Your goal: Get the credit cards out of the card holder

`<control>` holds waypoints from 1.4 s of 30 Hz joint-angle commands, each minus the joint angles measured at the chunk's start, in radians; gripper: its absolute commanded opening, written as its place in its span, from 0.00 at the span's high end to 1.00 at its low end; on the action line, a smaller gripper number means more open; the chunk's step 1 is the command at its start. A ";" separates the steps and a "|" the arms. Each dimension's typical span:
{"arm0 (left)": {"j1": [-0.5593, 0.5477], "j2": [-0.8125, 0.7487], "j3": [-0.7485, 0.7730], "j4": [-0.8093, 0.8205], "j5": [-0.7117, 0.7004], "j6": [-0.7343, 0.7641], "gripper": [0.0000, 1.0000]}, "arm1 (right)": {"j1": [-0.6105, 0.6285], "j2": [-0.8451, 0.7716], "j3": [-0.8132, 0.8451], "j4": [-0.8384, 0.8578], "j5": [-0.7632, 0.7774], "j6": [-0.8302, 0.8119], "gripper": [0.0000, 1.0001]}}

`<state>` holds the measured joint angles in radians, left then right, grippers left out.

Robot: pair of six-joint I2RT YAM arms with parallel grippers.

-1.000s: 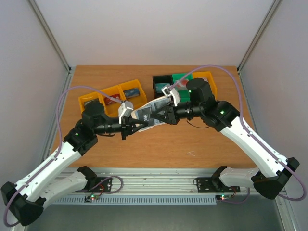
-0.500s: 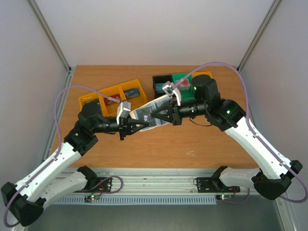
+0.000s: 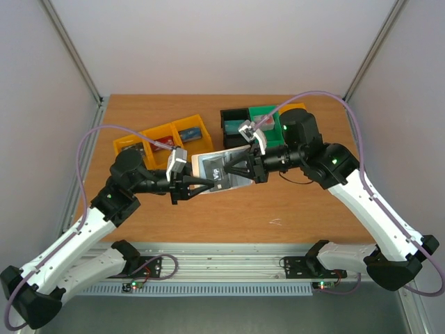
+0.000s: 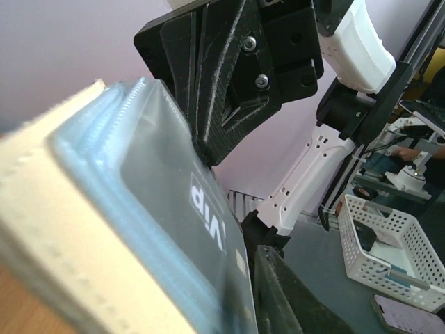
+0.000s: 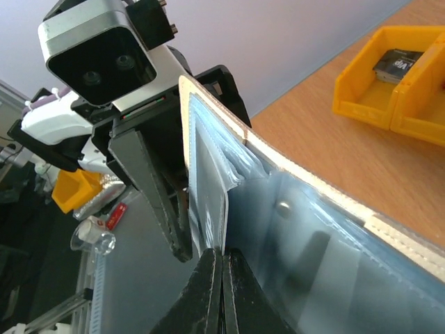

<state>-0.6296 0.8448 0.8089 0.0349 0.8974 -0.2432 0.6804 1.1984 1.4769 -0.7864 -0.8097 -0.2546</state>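
Note:
The card holder [image 3: 203, 164] is held open in the air between both grippers, above the table's middle. Its beige outer edge [image 4: 42, 216] and blue-grey inner face [image 5: 327, 243] show in the wrist views. A dark grey credit card [image 4: 198, 202] printed "VIP" sticks out of a pocket; it also shows from above [image 3: 222, 175]. My left gripper [image 3: 204, 185] is closing on the holder's pocket panel, with one finger [image 4: 292, 299] beside the card. My right gripper [image 3: 234, 170] is shut on the holder's plastic, its jaws [image 5: 221, 254] pressed together.
Yellow bins [image 3: 161, 135] stand at the back left, one holding a dark object [image 5: 394, 62]. Black, green and yellow bins [image 3: 259, 115] stand at the back right behind the right arm. Wooden table [image 3: 278, 209] lies below. Grey walls enclose the sides.
The right gripper has pulled back to the right. The holder has spread open and flatter, and the VIP card's face now shows from above.

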 commanded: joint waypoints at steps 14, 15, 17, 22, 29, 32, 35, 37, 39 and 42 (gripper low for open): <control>-0.004 -0.016 -0.011 0.146 -0.003 -0.070 1.00 | -0.012 -0.033 -0.010 -0.129 0.085 -0.054 0.92; -0.004 -0.015 -0.010 0.145 0.004 -0.066 1.00 | -0.012 -0.043 -0.025 -0.126 0.104 -0.053 0.90; -0.004 -0.014 -0.011 0.147 0.012 -0.052 1.00 | -0.012 -0.056 -0.050 -0.114 0.128 -0.048 0.88; -0.007 -0.004 -0.004 0.150 0.012 -0.047 1.00 | -0.011 -0.021 -0.020 -0.124 0.139 -0.041 0.87; -0.011 0.009 -0.002 0.154 0.002 -0.054 1.00 | -0.008 -0.018 -0.001 -0.161 0.116 -0.081 0.81; -0.017 0.013 -0.008 0.164 -0.006 -0.054 1.00 | -0.007 -0.018 -0.001 -0.162 0.119 -0.068 0.81; -0.026 0.027 -0.006 0.178 -0.005 -0.056 1.00 | -0.001 -0.012 -0.008 -0.123 0.122 -0.053 0.83; -0.030 0.029 -0.004 0.178 -0.006 -0.051 1.00 | 0.002 -0.003 -0.006 -0.092 0.109 -0.050 0.83; -0.031 0.032 -0.002 0.179 -0.008 -0.051 1.00 | 0.003 0.009 0.002 -0.068 0.080 -0.048 0.83; -0.032 0.034 -0.004 0.178 -0.012 -0.053 1.00 | 0.002 0.011 0.008 -0.049 0.024 -0.047 0.92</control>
<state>-0.6441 0.8799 0.7940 0.0952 0.8570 -0.3035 0.6788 1.1919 1.4601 -0.9009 -0.7422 -0.3099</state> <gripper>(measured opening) 0.050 0.138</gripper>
